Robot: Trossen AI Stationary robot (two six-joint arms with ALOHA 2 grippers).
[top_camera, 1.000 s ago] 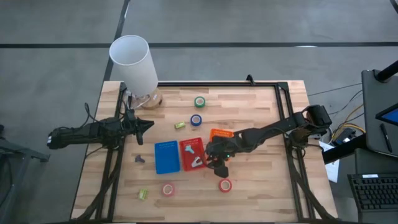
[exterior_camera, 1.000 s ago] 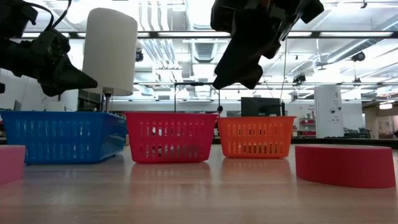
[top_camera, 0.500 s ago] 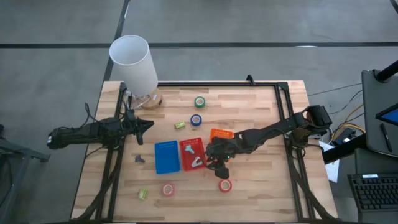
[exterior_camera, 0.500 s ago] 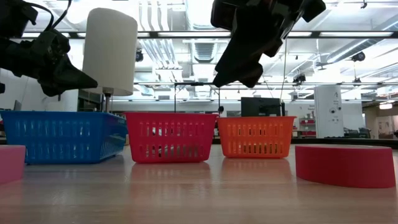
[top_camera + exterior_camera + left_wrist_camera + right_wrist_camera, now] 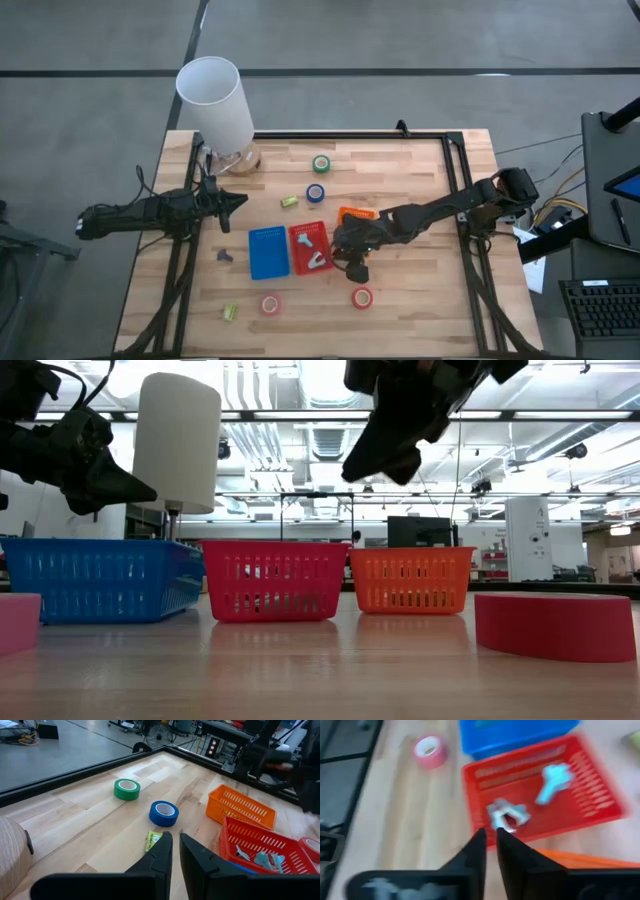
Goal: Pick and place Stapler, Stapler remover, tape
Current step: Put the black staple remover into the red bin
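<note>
Two pale staple removers [image 5: 520, 812] lie in the red basket [image 5: 310, 248], which stands between a blue basket [image 5: 267, 252] and an orange basket [image 5: 355, 215]. My right gripper [image 5: 490, 837] hangs shut and holding nothing above the red basket's near right corner [image 5: 350, 266]. Tape rolls rest flat on the table: green [image 5: 321, 163], blue [image 5: 316, 192], pink [image 5: 270, 304] and red [image 5: 362, 297]. A small dark object [image 5: 225, 255] lies left of the blue basket. No stapler shows that I can make out. My left gripper [image 5: 240, 200] waits shut at the table's left.
A tall white lamp shade [image 5: 215, 100] stands at the far left corner. Two small yellow-green blocks [image 5: 289, 201] [image 5: 230, 312] lie loose on the table. A black frame [image 5: 455, 160] runs along the table's far and side edges.
My right gripper has tipped a little over the red basket, and its fingertips stand slightly higher in the low view than before.
</note>
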